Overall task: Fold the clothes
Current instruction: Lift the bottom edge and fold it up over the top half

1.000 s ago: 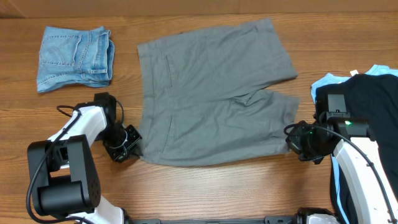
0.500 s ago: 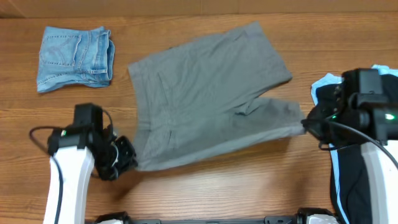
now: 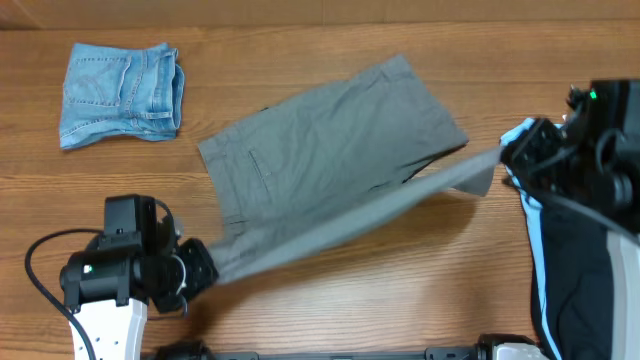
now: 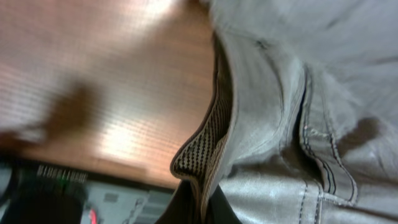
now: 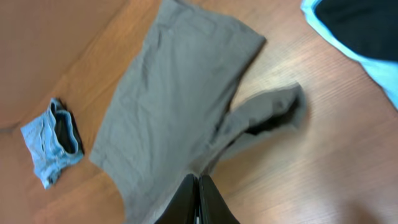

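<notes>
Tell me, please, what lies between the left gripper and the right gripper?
The grey trousers: in the overhead view their near edge runs taut from the left gripper to the right gripper, both shut on it.

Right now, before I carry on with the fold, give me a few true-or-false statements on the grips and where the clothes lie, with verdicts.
1. The left gripper and the right gripper are both shut on the grey trousers. True.
2. The denim shorts lie on top of the grey trousers. False: they lie folded and apart from them, at the far left of the table.
3. The grey trousers lie wholly flat. False: their near edge is lifted and stretched between the two grippers.
4. A black garment lies on a pale-blue garment at the robot's right. True.
</notes>
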Robot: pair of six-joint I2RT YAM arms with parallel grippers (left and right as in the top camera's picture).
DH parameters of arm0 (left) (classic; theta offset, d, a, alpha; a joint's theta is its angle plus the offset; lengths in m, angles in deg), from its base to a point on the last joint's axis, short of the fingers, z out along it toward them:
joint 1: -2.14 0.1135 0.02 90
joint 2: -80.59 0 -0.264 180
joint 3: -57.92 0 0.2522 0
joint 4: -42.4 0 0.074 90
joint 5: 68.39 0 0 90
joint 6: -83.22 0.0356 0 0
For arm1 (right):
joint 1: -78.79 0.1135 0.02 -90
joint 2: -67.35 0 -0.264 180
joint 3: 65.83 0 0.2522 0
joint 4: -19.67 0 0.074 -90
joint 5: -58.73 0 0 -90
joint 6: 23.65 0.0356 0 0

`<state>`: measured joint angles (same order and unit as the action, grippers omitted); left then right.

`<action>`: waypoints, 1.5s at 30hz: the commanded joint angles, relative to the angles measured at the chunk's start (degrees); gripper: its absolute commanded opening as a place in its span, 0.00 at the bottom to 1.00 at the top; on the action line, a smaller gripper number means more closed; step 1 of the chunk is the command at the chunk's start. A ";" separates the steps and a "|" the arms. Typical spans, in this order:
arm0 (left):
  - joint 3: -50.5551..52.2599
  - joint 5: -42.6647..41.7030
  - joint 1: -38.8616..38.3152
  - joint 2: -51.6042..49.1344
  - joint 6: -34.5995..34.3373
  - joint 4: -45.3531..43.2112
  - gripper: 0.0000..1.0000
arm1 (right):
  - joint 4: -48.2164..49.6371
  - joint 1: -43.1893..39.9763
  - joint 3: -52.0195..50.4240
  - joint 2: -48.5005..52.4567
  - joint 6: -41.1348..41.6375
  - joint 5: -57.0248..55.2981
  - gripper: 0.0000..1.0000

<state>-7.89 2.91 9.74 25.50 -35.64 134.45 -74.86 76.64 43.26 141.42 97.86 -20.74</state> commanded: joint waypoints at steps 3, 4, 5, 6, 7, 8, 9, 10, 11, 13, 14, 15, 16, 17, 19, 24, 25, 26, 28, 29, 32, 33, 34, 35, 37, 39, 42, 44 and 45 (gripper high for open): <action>0.13 11.74 0.26 -4.59 -2.89 -8.35 0.04 | 9.92 -0.70 1.81 9.68 -0.04 -4.44 0.04; 0.13 12.76 0.26 -6.01 -2.91 -12.24 0.04 | 13.27 -0.70 1.81 12.07 -0.07 -3.50 0.04; 0.13 13.11 0.26 -6.95 -2.80 -14.82 0.04 | 15.30 -0.70 1.81 13.53 -0.09 -2.73 0.04; 0.13 13.51 0.26 -7.80 -2.78 -16.65 0.04 | 17.05 -0.70 1.81 14.75 -0.07 -2.05 0.04; 0.13 13.73 0.26 -8.68 -2.84 -18.43 0.04 | 18.80 -0.70 1.81 15.85 -0.09 -1.16 0.04; 0.13 13.88 0.26 -9.70 -2.78 -20.61 0.04 | 20.74 -0.70 1.81 17.11 -0.09 -0.11 0.04; 0.13 14.29 0.24 -10.78 -2.75 -22.99 0.04 | 22.56 -0.70 1.81 18.29 -0.04 0.72 0.04; 0.13 14.51 0.26 -11.61 -2.60 -24.90 0.04 | 24.11 -0.70 1.81 19.17 -0.04 1.31 0.04; 0.13 14.97 0.24 -12.52 -2.32 -27.10 0.04 | 25.79 -0.70 1.81 20.20 -0.02 1.73 0.04; 0.13 15.80 0.26 -15.08 -2.19 -32.98 0.04 | 29.90 -0.70 1.81 22.80 0.02 2.47 0.04; 0.13 16.20 0.26 -15.93 -2.19 -34.82 0.04 | 31.06 -0.70 1.81 23.78 0.22 2.80 0.04; 0.13 16.48 0.26 -16.65 -2.19 -36.28 0.04 | 32.09 -0.70 1.81 24.63 0.17 3.34 0.04; 0.13 16.81 0.26 -17.31 -2.23 -37.51 0.04 | 33.24 -0.70 1.81 25.62 0.17 3.80 0.04; 0.13 16.96 0.26 -18.16 -2.25 -39.04 0.04 | 34.51 -0.70 1.81 26.75 0.17 4.07 0.04; 0.13 17.18 0.26 -19.28 -2.49 -41.03 0.04 | 36.44 -0.70 1.81 28.41 0.15 4.37 0.04; 0.13 17.90 0.26 -20.55 -4.15 -44.48 0.04 | 40.63 -0.70 1.81 32.48 0.13 4.61 0.04; 0.13 18.08 0.26 -20.57 -4.15 -45.46 0.04 | 41.22 -0.70 1.81 33.07 0.13 4.72 0.04; 0.13 18.12 0.26 -20.57 -4.15 -46.60 0.04 | 41.99 -0.70 1.81 33.79 0.11 5.01 0.04; 0.13 18.12 0.26 -20.57 -4.13 -48.87 0.04 | 43.36 -0.70 1.81 35.23 -0.09 5.70 0.04; 0.13 18.53 0.26 -20.57 -4.15 -49.68 0.04 | 44.02 -0.68 1.81 35.82 -0.09 6.25 0.04; 0.13 20.48 0.26 -20.57 -4.13 -51.60 0.04 | 47.12 -0.55 1.81 38.49 -0.52 10.14 0.04; 0.13 21.07 0.26 -20.57 -4.13 -51.89 0.04 | 48.13 -0.46 1.81 39.21 -0.52 11.06 0.04; 0.15 22.32 0.26 -20.57 -4.13 -52.26 0.04 | 50.14 -0.26 1.81 40.39 -0.52 12.61 0.04; 0.15 22.82 0.26 -20.57 -4.13 -52.61 0.05 | 51.30 -0.15 1.81 41.13 -0.52 13.25 0.04; 0.15 23.93 0.26 -20.79 -4.09 -53.68 0.05 | 52.87 0.07 1.81 42.29 -0.48 13.86 0.04; 0.15 24.20 0.26 -21.40 -3.96 -55.49 0.05 | 54.03 0.28 1.81 43.12 -0.48 13.81 0.04; 0.15 23.96 0.20 -22.95 -3.69 -58.80 0.05 | 55.54 0.52 1.81 43.91 -0.50 13.77 0.04; 0.15 23.52 0.20 -24.87 -3.26 -61.33 0.06 | 56.68 0.55 1.81 44.39 -0.48 13.79 0.05; 0.15 23.45 0.17 -25.66 -3.28 -62.10 0.06 | 57.00 0.55 1.81 44.63 -0.50 13.77 0.05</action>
<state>-7.89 20.64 8.93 2.55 -39.47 74.34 -19.76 78.24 43.28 185.22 97.81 -3.65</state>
